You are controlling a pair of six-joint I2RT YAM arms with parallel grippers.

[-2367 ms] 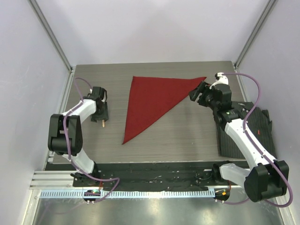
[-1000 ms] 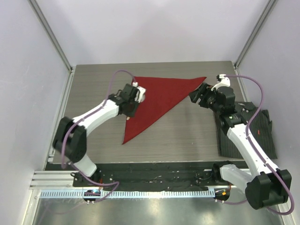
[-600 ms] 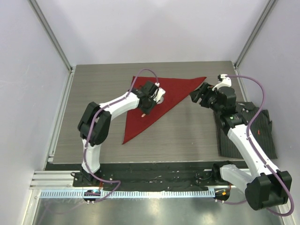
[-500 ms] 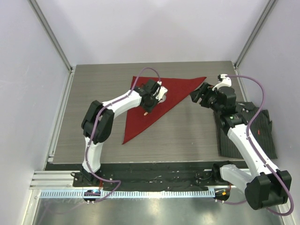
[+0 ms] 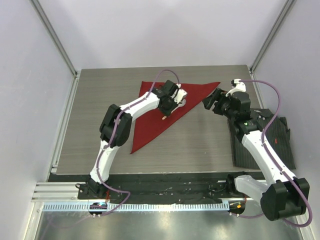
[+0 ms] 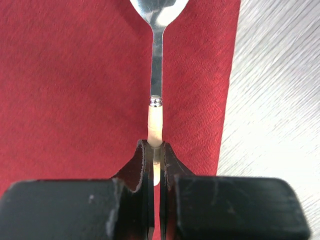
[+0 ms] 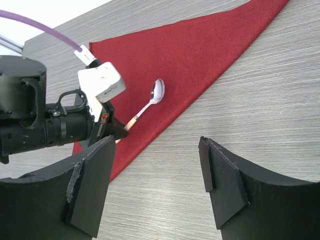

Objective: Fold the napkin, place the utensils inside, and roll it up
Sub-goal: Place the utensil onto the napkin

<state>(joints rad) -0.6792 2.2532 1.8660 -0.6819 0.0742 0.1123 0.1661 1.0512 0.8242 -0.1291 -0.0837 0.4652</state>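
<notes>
The red napkin (image 5: pixel 150 125) lies flat as a folded triangle, its long edge running from the back right corner to the near left. My left gripper (image 5: pixel 169 109) hovers over its right half, shut on the pale handle of a spoon (image 6: pixel 157 75). The spoon's metal bowl points away over the cloth (image 6: pixel 60 75). In the right wrist view the spoon (image 7: pixel 150 102) sits just above the napkin (image 7: pixel 200 55), held by the left gripper (image 7: pixel 120 131). My right gripper (image 5: pixel 210 100) stands open and holds nothing, beside the napkin's right corner, over bare table (image 7: pixel 225 100). No other utensils show.
A dark pinstriped cloth (image 5: pixel 280 135) lies at the table's right edge under the right arm. Grey wood-grain tabletop (image 5: pixel 100 95) surrounds the napkin. White walls and metal frame posts (image 5: pixel 55 40) enclose the table on three sides.
My left arm has swung from the table's left side rightward across the napkin, carrying the spoon. The right gripper has hardly moved and stays open.
</notes>
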